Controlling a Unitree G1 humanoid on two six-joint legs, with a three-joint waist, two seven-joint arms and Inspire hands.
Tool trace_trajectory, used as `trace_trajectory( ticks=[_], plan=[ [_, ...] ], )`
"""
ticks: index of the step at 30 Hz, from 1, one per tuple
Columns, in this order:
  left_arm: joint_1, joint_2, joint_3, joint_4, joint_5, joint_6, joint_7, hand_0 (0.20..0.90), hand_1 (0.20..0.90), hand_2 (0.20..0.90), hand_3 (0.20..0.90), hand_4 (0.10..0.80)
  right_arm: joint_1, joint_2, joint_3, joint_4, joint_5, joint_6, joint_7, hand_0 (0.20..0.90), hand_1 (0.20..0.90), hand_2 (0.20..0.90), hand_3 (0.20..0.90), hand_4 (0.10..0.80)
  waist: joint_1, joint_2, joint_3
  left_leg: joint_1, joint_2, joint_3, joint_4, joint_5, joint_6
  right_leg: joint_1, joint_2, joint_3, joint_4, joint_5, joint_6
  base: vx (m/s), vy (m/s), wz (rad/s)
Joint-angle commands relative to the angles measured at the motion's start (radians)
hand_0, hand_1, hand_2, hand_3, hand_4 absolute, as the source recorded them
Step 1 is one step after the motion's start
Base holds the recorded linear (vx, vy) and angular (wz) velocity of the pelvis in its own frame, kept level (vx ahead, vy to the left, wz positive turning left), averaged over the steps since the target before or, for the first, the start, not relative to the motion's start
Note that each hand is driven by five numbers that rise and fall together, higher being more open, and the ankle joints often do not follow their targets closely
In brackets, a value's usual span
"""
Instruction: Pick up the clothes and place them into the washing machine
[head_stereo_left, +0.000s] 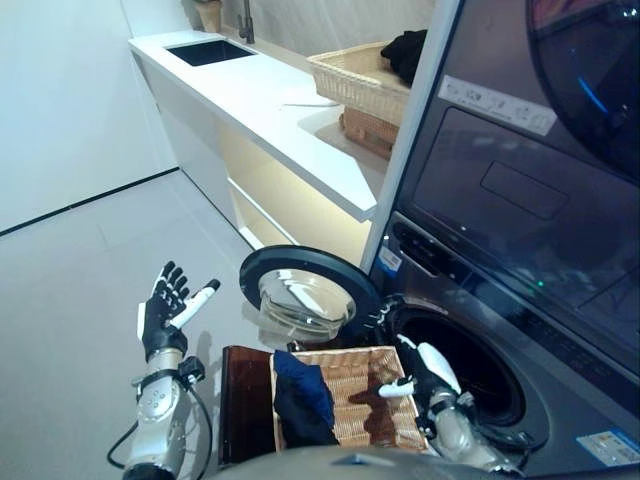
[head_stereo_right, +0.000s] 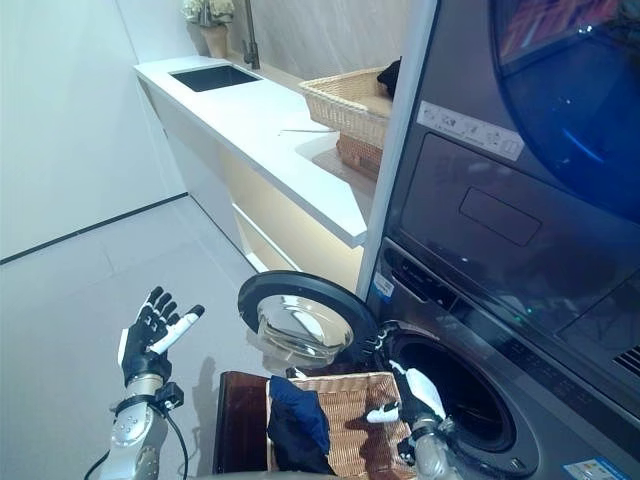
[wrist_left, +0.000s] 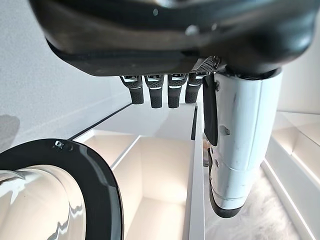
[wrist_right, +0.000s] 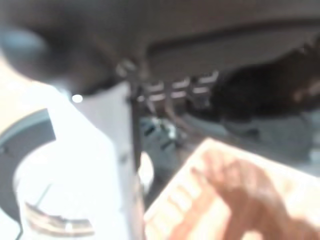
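Observation:
A dark blue garment (head_stereo_left: 300, 397) lies bunched in the left part of a wicker basket (head_stereo_left: 372, 372) that rests on a dark brown stand (head_stereo_left: 243, 400) in front of the washing machine. The drum opening (head_stereo_left: 478, 372) is dark, and its round door (head_stereo_left: 305, 292) is swung wide to the left. My right hand (head_stereo_left: 428, 385) hovers over the basket's right edge at the drum's rim, open and holding nothing. My left hand (head_stereo_left: 164, 312) is raised over the floor to the left of the door, fingers (wrist_left: 156, 93) straight, empty.
A white counter (head_stereo_left: 275, 110) with a sink (head_stereo_left: 210, 50) runs along the back. On it stands a second wicker basket (head_stereo_left: 355, 82) with dark clothes (head_stereo_left: 406, 50). A second appliance (head_stereo_left: 520, 170) is stacked above the washer. Grey floor (head_stereo_left: 80, 280) stretches to the left.

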Motion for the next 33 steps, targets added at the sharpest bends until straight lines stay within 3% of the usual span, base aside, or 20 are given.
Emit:
trace_trajectory(
  ticks=[1,23,33],
  plan=[
    [-0.099,0.043,0.029,-0.030,0.021,-0.068,0.009,0.900,0.900,0.900,0.900,0.800,-0.070,-0.005,-0.035,-0.014,0.098,-0.068,-0.021,0.900,0.900,0.900,0.900,0.800,0.017,-0.027,-0.042,0.074,-0.009,0.046,-0.002,-0.098,-0.049,-0.011,0.020,-0.010,0.068,-0.069,0.007,-0.001,0.015,-0.05],
    [-0.086,0.025,0.047,-0.046,0.009,-0.067,0.013,0.900,0.900,0.900,0.900,0.800,-0.072,-0.008,-0.050,-0.087,0.174,-0.084,0.008,0.900,0.900,0.900,0.900,0.800,0.019,-0.013,-0.039,0.093,-0.018,0.050,0.001,-0.110,-0.044,0.006,0.011,-0.001,0.071,-0.073,0.013,0.000,0.008,-0.01],
    [-0.070,0.023,0.056,-0.060,0.012,-0.064,0.017,0.900,0.900,0.900,0.900,0.800,-0.065,0.007,-0.074,-0.023,0.186,-0.065,-0.004,0.900,0.900,0.900,0.900,0.800,0.017,-0.017,-0.039,0.087,-0.013,0.051,-0.001,-0.106,-0.046,-0.002,0.016,0.002,0.067,-0.071,0.010,0.000,0.000,0.00]
  ],
)
